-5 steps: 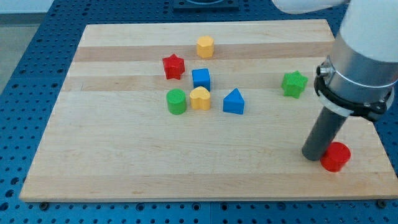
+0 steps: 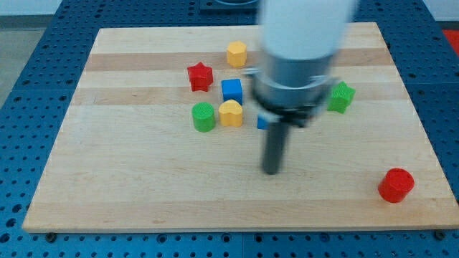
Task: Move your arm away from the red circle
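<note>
The rod's tip (image 2: 270, 171) is seen low in the middle of the frame, sweeping quickly just over bare wood of the tabletop (image 2: 129, 186). No gripper is carried on this arm, so nothing is held and no opening can be reported; only the dark rod is shown, blurred along its length.

The red circle (image 2: 396, 185) is found at the lower right of the frame, close to the board's bottom-right corner, well apart from the tip. Open wood lies between the two.

Above the tip, the cluster of blocks is spread across the upper middle of the frame. A blue block (image 2: 262, 122) is mostly hidden behind the arm's body, with only a sliver showing beside the rod, so its shape cannot be told. To the left of that, a yellow block with a rounded top (image 2: 231, 113) is set just beside a green cylinder (image 2: 204, 117). A blue cube (image 2: 232, 90) is placed just above the yellow one. A red star (image 2: 200, 77) is seen further up and left, and a yellow hexagonal block (image 2: 237, 54) sits nearest the top edge. A green star (image 2: 341, 97) is visible right of the arm's grey housing.
</note>
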`<state>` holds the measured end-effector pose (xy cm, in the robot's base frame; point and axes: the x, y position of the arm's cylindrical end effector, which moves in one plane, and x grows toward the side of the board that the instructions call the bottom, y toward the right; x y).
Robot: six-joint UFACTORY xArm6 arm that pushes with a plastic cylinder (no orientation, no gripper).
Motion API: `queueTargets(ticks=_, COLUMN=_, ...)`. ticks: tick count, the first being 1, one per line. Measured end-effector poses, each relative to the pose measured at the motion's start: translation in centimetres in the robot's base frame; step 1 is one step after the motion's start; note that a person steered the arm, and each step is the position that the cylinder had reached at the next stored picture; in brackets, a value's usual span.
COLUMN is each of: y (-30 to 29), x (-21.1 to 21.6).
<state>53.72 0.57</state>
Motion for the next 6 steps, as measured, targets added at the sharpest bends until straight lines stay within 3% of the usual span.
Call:
queueTargets(ticks=1, y=-13.2, x=-2.1)
queueTargets(ticks=2, y=-20.1, x=-6.2)
queueTargets(ticks=3, y=-17.2, x=-10.3)
queueTargets(ticks=6, y=-8.1, x=-12.7)
